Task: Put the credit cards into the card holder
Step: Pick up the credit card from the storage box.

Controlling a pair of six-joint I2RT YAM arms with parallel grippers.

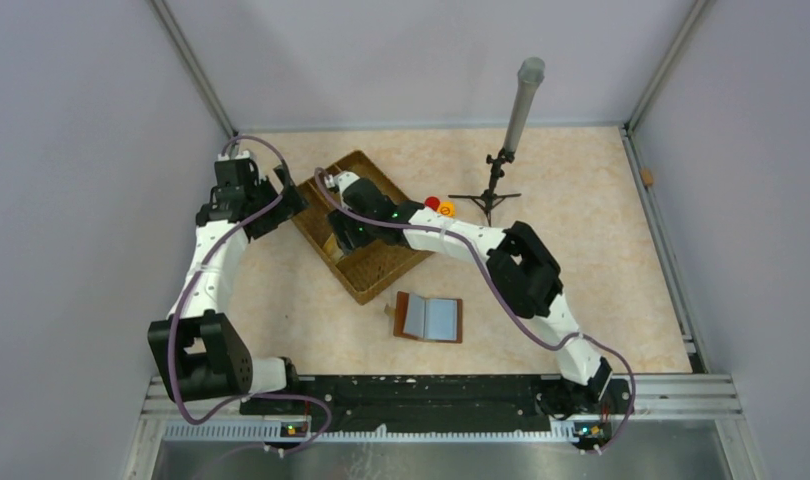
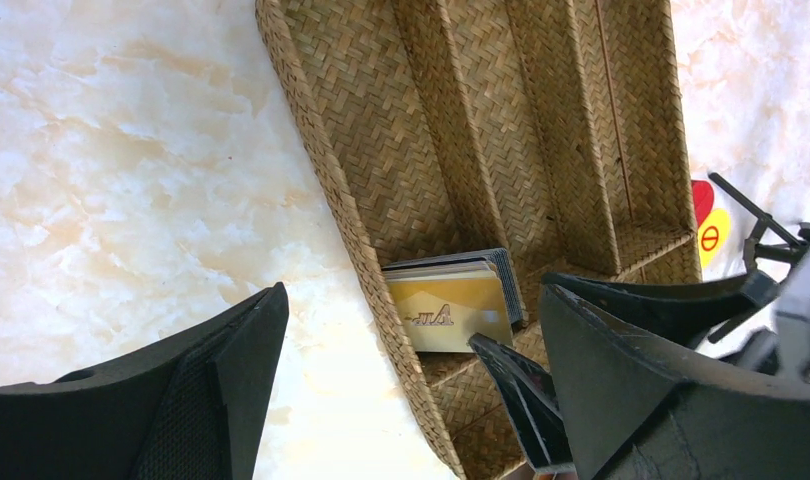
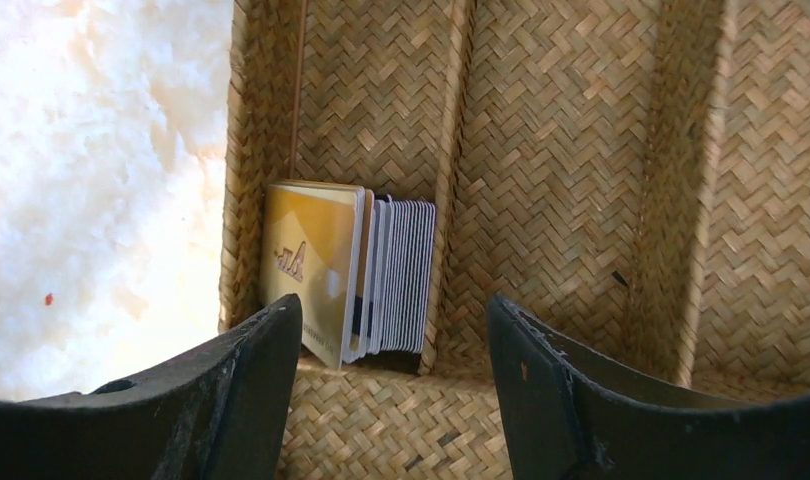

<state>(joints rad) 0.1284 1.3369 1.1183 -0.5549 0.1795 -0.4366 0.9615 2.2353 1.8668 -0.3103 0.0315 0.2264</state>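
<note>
Right gripper (image 3: pixel 391 312) hangs open over the credit cards (image 3: pixel 316 265), left gripper (image 2: pixel 413 290) open too; packed stack, it could easily pinch 2 together.

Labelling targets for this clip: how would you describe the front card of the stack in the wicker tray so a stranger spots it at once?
Find the large divided wicker tray. In a long compartment along its rim, a stack of cards stands on edge. The wanted one is the gold card on the rim side, its dark logo showing; the others show only thin edges.
</note>
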